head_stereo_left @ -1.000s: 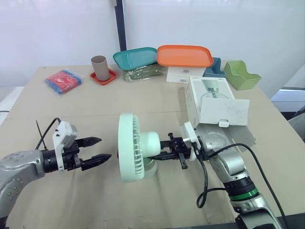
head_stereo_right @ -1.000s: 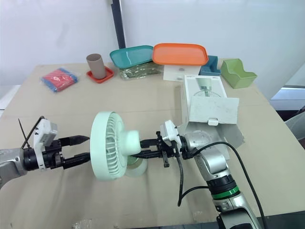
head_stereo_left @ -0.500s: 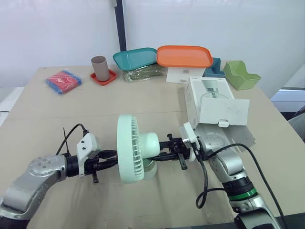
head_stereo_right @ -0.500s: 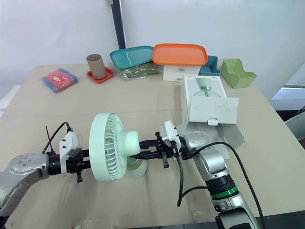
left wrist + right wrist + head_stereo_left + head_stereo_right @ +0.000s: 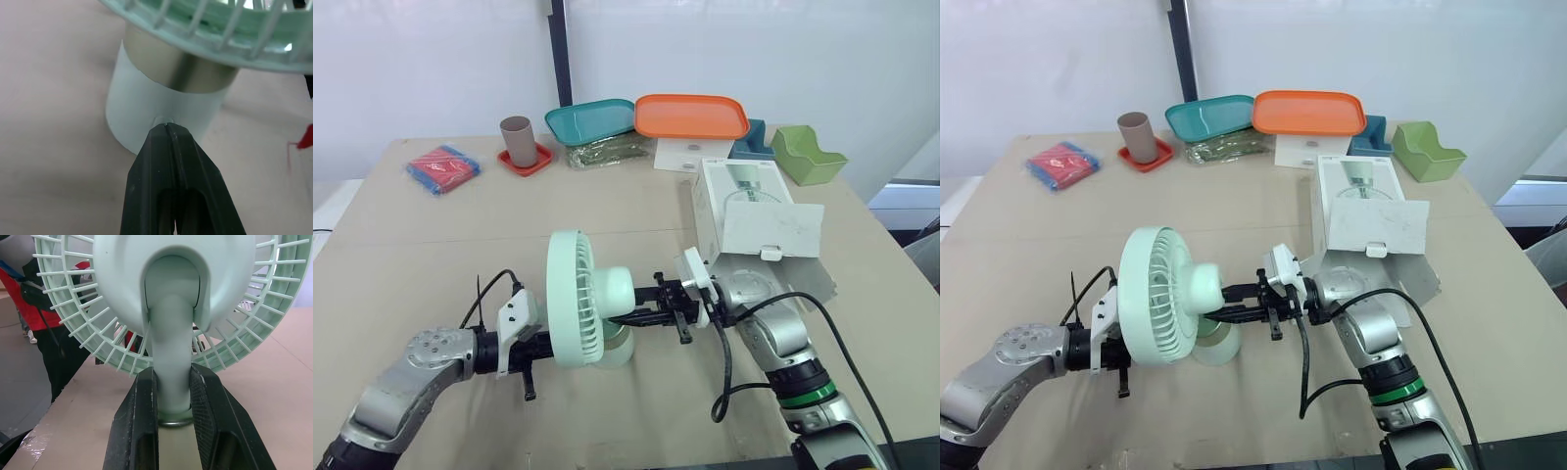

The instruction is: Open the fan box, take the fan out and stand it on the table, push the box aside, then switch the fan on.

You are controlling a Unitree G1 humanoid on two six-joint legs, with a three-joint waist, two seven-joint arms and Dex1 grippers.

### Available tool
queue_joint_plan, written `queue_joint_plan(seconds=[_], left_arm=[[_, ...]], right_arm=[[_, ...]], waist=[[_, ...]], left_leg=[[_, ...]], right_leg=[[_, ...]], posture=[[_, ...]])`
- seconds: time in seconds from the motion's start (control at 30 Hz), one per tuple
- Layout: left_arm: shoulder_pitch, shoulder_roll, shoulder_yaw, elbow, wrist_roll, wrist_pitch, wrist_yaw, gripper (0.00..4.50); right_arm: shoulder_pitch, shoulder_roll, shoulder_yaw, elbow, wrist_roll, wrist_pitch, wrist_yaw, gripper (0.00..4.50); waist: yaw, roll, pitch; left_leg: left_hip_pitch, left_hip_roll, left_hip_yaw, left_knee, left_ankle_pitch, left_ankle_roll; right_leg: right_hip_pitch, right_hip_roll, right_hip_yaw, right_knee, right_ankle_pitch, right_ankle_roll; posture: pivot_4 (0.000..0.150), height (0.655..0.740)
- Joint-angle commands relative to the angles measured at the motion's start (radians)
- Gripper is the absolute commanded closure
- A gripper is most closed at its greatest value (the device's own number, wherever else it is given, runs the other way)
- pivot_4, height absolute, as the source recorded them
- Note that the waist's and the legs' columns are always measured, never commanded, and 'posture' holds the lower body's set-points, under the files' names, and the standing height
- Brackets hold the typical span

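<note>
At the near middle of the table the fan stands upright on its round base, its grille facing left. The left gripper comes in low from the near left with its two fingers pressed together, holding nothing — their joined tip touches the side of the base. From the right, the right gripper clamps the fan's stem just above the base. Farther right lies the white box, its flap open. Along the far edge sit a red-and-blue packet, a cup, a teal tray, an orange tray and a green holder.
</note>
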Motion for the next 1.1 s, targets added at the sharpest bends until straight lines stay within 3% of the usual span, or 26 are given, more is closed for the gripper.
queue_joint_plan(seconds=[0.03, 1.1], left_arm=[[0.002, 0.005, 0.006, -0.02, -0.003, -0.011, -0.007, 4.42], [-0.049, -0.047, -0.028, -0.006, 0.025, -0.02, -0.007, 4.42]], right_arm=[[-0.001, -0.001, -0.001, -0.013, 0.001, -0.013, -0.001, 4.17], [0.015, -0.022, -0.001, -0.025, 0.004, -0.011, -0.004, 4.17]], waist=[[0.0, 0.0, 0.0], [0.001, 0.0, 0.0]], left_leg=[[0.0, 0.0, 0.0, 0.0, 0.0, 0.0], [0.001, 0.0, -0.001, 0.0, 0.0, 0.0]], right_leg=[[0.0, 0.0, 0.0, 0.0, 0.0, 0.0], [0.002, 0.0, 0.0, 0.0, 0.0, 0.0]], posture=[[0.15, 0.74], [0.15, 0.74]])
